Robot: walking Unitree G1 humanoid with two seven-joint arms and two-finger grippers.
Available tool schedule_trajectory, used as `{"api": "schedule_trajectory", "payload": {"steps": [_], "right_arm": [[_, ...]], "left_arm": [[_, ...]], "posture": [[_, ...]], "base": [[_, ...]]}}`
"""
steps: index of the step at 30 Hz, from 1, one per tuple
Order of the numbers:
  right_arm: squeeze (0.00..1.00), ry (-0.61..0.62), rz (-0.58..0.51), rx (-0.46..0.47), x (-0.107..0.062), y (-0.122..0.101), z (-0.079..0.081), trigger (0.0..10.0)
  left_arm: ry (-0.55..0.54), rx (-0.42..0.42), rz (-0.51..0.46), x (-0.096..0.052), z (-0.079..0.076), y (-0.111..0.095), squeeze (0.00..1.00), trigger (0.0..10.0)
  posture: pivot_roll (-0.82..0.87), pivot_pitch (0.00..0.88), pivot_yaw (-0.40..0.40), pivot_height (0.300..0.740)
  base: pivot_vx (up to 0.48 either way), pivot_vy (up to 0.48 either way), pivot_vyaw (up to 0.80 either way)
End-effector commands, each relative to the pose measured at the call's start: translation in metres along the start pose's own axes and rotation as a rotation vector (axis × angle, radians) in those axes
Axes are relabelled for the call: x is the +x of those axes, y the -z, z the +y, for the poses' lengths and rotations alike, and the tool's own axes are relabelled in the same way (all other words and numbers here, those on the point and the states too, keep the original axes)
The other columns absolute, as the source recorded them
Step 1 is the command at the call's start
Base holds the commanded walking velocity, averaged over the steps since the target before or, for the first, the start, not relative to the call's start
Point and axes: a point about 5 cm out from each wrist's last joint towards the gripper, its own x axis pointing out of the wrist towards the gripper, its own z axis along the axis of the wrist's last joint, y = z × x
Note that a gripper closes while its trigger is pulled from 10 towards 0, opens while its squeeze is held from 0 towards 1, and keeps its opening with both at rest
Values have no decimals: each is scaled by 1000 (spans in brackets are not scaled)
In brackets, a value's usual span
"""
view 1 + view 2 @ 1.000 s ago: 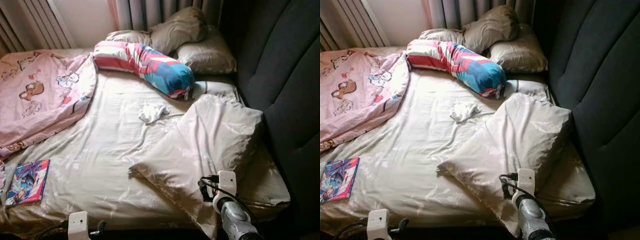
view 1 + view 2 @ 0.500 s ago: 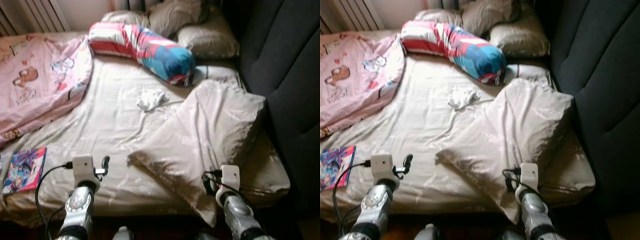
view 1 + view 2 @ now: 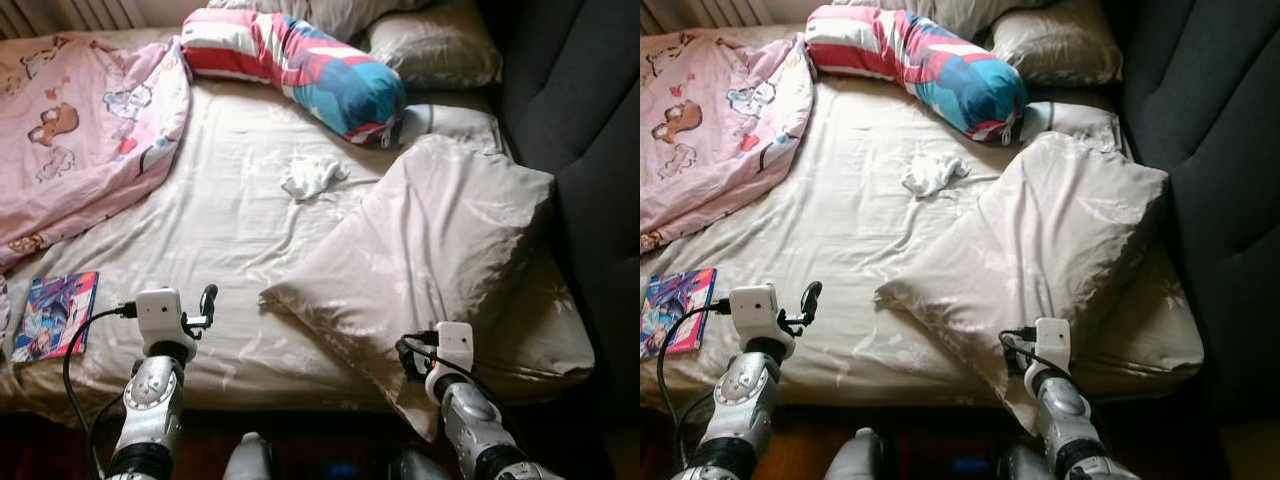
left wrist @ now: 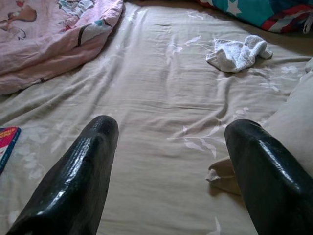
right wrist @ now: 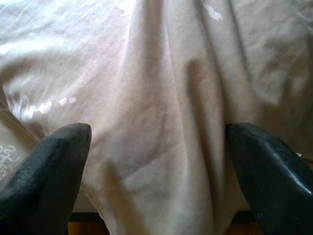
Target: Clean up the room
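Beige sheets cover the bed (image 3: 230, 220) that we face from its near edge, with a dark padded headboard (image 3: 590, 130) along our right side. From the head camera we see a pink cartoon-print blanket (image 3: 80, 130) bunched at the far left corner, and a striped red, white and blue bolster (image 3: 300, 70) lying across the far edge, with a beige pillow (image 3: 430, 45) just behind it. A crumpled white cloth (image 3: 312, 176) sits near the middle of the bed, well apart from both arms. A large beige pillow (image 3: 440, 250) lies slanted over the right side, its lower corner hanging past the near edge. A colourful book (image 3: 55, 315) rests at the near left corner. Our left end effector (image 3: 205, 305) hovers over the near edge, between the book and the big pillow. Our right end effector (image 3: 1025, 345) is at the pillow's lower corner.

Through the left wrist camera, our left end effector's two black fingers (image 4: 83, 176) stand spread wide with only bare sheet between them; the white cloth lies ahead of them and the pink blanket further off.

Through the right wrist camera, our right end effector's fingers (image 5: 44, 166) are parted, and the big pillow's fabric fills the gap between them; whether they touch it we cannot tell.
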Motion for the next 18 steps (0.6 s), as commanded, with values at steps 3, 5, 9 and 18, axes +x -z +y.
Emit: {"api": "schedule_trajectory", "payload": {"steps": [3,5,9,18], "right_arm": [[0,-1,36,-10,-3,10,0,10000],[0,5,39,-14,-3,10,-1,10000],[0,32,54,-20,-3,12,-3,10000],[0,26,88,-40,-3,14,-1,10000]], "left_arm": [[14,-3,1,-5,1,-2,0,10000],[22,-3,-6,-6,1,-6,0,10000],[26,0,-14,-8,2,-9,0,10000],[50,12,-44,-14,2,-28,0,10000]], "posture": [[151,332,60,665],[154,344,63,665],[160,362,67,665],[181,390,79,665]], "base": [[0,0,0],[0,0,0],[0,0,0],[0,0,0]]}}
